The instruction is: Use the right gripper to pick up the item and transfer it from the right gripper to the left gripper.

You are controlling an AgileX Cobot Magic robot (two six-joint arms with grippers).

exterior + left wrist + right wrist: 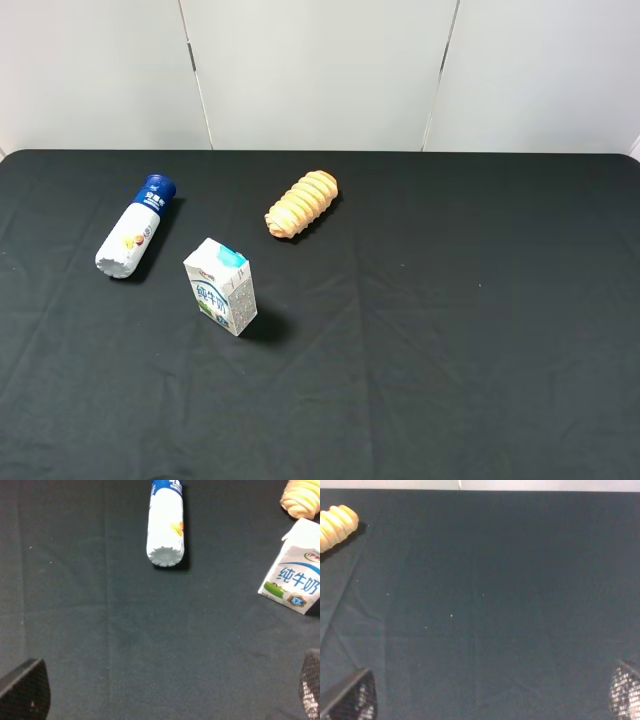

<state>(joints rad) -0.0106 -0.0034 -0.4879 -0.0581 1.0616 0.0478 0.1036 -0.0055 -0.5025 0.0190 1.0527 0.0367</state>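
A: How do the grippers stand?

B: Both are spread wide and hold nothing. In the left wrist view only the two fingertips of the left gripper (160,690) show, one at each lower corner, far apart, with bare black cloth (125,645) between them. The right gripper (485,695) looks the same in its own view: two meshed tips at the corners, wide apart, touching nothing.

A: Can you see them from above?

B: No, neither arm shows in the high view.

A: And the bottle?

B: The bottle (133,229) lies on its side on the cloth, just beside the carton (221,287), on the carton's left and a little farther back in the high view. Its dark-blue cap points toward the far wall, its white base toward the near edge. The two are apart, not touching.

A: How does it look?

B: Slim and white, with a blue label below the cap and an orange fruit picture on the body. In the left wrist view its scalloped base faces the camera, and it lies well apart from the fingertips.

A: Anything else by the carton?

B: The carton stands upright, white with a teal top and blue print. The roll (301,203), ridged and golden, lies behind it to the right, apart from both.
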